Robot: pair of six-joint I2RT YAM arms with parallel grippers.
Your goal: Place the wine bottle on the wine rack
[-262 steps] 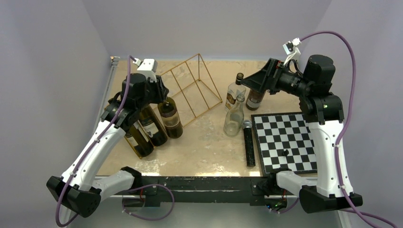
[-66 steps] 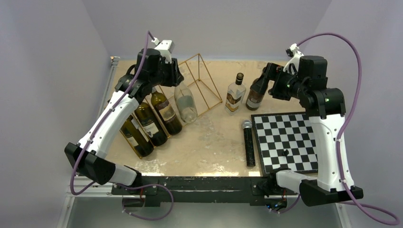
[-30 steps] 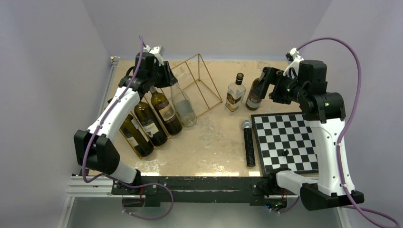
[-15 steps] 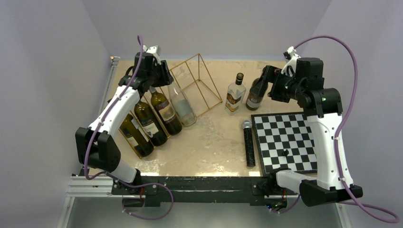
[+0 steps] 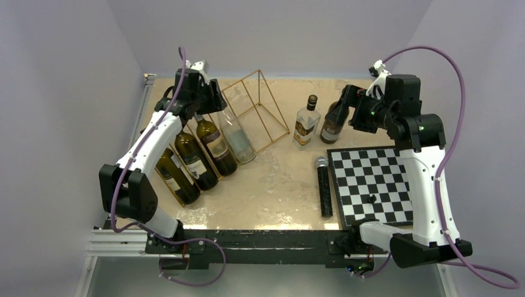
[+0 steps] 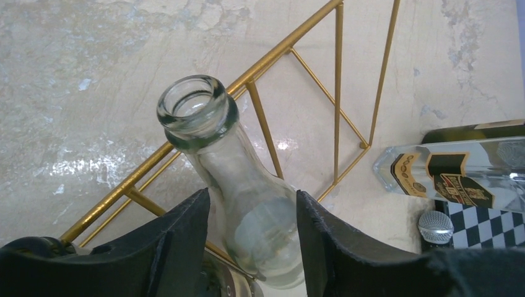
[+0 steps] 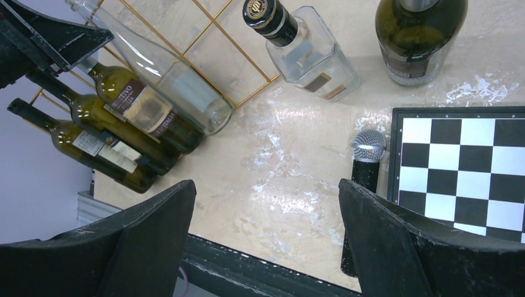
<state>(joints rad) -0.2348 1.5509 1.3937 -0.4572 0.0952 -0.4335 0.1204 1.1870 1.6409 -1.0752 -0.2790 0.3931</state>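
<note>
The clear glass wine bottle (image 5: 238, 139) lies slanted in a slot of the gold wire wine rack (image 5: 260, 111), mouth toward the back and base on the table. Beside it on the rack lie three dark green bottles (image 5: 197, 164). My left gripper (image 5: 212, 102) is at the clear bottle's neck; in the left wrist view its open jaws (image 6: 252, 195) straddle the bottle (image 6: 247, 204) over the rack's wires (image 6: 337, 93) with slim gaps either side. My right gripper (image 5: 347, 102) hovers wide open at the back right, and nothing sits between its fingers (image 7: 266, 185).
A dark green bottle (image 5: 332, 127) and a square clear liquor bottle (image 5: 306, 124) stand at the back, right of the rack. A black microphone (image 5: 324, 185) lies beside the chessboard (image 5: 371, 185), which carries a small dark piece. Walls close in on three sides.
My left gripper's jaws have parted from the clear bottle's neck, leaving the bottle resting in the rack. The right arm has shifted only slightly near the dark green bottle.
</note>
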